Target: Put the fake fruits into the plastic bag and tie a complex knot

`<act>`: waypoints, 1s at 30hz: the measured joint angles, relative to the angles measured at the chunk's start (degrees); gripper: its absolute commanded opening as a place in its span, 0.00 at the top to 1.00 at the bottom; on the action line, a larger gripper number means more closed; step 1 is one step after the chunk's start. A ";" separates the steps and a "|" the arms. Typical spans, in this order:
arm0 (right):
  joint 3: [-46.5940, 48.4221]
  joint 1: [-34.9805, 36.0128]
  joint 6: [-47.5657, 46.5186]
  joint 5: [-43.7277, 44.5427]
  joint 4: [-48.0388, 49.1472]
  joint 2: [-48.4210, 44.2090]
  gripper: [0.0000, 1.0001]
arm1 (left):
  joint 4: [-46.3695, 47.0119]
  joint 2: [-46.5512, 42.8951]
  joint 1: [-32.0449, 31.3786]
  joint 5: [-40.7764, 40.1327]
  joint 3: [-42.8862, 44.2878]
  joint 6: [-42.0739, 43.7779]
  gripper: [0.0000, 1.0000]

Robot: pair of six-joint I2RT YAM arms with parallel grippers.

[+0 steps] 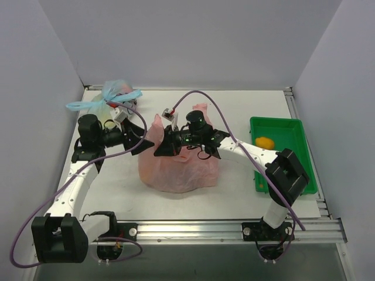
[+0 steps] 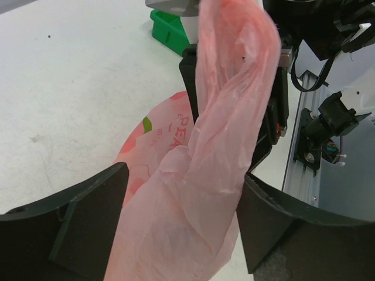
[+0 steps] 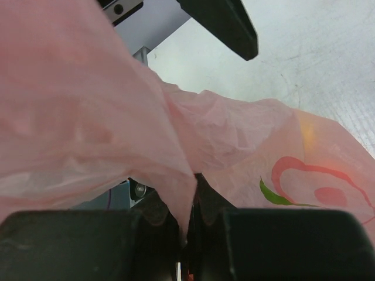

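Knot-tying is in hand. The plastic bag [image 1: 179,170] sits in the middle of the table [image 1: 246,111]. The right gripper [image 3: 187,216] has its fingers clamped on the bag's raised handle [image 2: 234,88], which runs between the spread fingers of the left gripper [image 2: 184,175] (nothing gripped). Next, the left likely needs to close on it.

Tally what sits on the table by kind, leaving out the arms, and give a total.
Bags: 2, the pink plastic bag and the pale blue bag
Trays: 1, the green tray
Fruits outside the bags: 1, the yellow-orange fruit in the tray
Total: 4
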 measured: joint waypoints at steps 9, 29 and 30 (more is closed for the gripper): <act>0.90 0.00 -1.16 -1.66 -0.57 0.33 1.00 | 7.72 1.60 -5.49 1.66 -2.14 -1.46 0.46; 5.18 -5.29 -17.66 -1.62 -23.96 -10.14 0.27 | 8.22 0.63 -5.64 0.17 -4.00 -1.68 1.00; 6.01 -6.45 -17.18 -1.75 -24.74 -10.93 0.21 | 8.20 0.57 -5.64 0.00 -4.00 -1.60 1.00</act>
